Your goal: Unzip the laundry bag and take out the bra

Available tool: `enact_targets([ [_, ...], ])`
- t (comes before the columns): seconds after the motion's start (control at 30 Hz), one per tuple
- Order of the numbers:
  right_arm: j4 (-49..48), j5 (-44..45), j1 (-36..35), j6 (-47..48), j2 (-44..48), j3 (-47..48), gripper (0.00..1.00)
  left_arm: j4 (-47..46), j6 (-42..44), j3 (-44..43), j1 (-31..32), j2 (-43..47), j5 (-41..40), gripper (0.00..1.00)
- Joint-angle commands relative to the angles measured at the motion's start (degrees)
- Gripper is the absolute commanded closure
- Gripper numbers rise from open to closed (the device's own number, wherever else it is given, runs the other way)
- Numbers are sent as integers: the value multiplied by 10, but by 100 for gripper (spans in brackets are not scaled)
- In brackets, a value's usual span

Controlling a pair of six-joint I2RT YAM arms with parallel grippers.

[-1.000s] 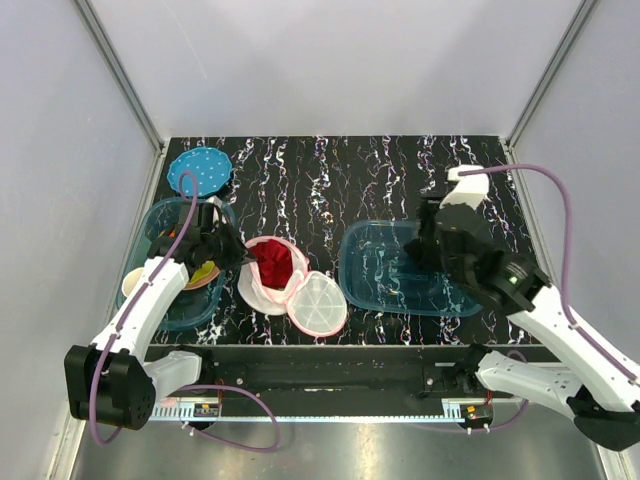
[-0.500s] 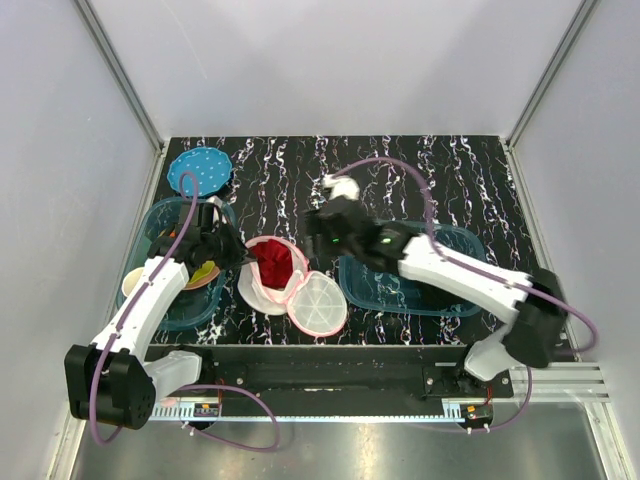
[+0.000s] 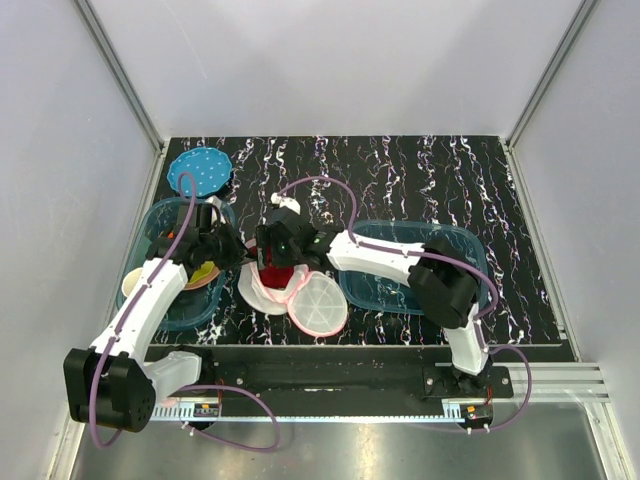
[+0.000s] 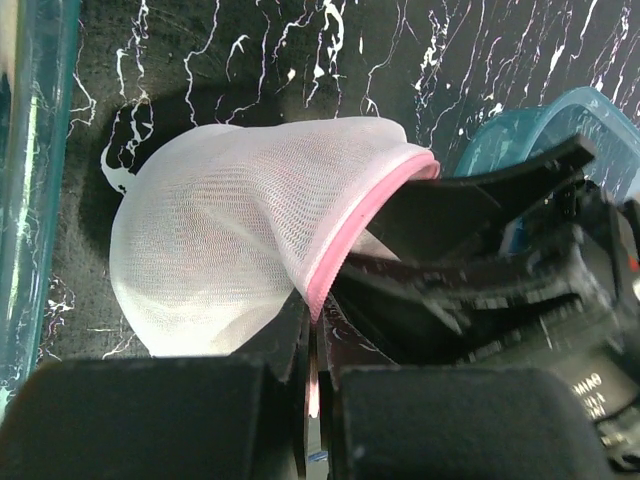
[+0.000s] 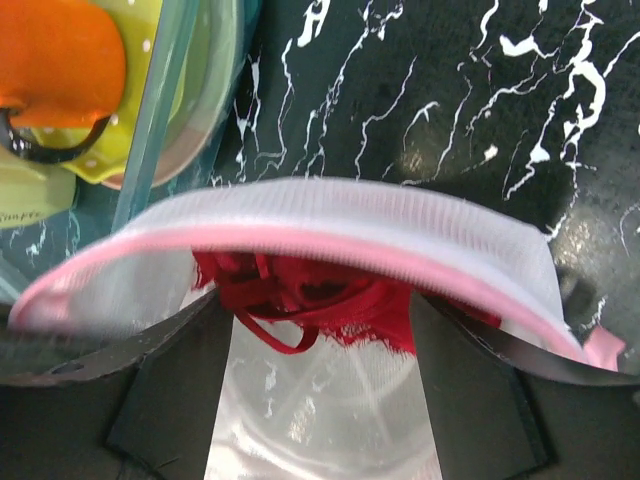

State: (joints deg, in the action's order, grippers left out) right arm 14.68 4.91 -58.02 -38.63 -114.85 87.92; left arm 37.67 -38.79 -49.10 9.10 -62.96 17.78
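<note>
We see a black tabletop with white marble veining [image 3: 400,170], boxed in by plain pale grey wall panels [image 3: 330,60]. Silver metal corner posts [image 3: 122,75] frame it.

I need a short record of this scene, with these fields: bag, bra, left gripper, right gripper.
bag: unzipped, its two halves spread apart
bra: red, inside the bag half that the left gripper holds
left gripper: shut on the bag's pink rim
right gripper: open, reaching into the bag, one finger on each side of the bra, not yet closed on it
</note>
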Motion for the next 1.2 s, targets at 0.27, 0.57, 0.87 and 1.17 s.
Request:
enact_targets([
  [0.27,-62,-94,59,-44,-31,29,100,-1,14,-13,-1,28,12,100],
  [0.57,-84,-144,39,-14,246,-112,100,-27,9,-4,0,-2,7,100],
  [0.87,-61,-60,34,-13,398,-115,100,-54,11,0,0,-36,9,100],
  [1.17,10,55,91,37,491,-103,100,-57,17,7,0,-40,11,100],
])
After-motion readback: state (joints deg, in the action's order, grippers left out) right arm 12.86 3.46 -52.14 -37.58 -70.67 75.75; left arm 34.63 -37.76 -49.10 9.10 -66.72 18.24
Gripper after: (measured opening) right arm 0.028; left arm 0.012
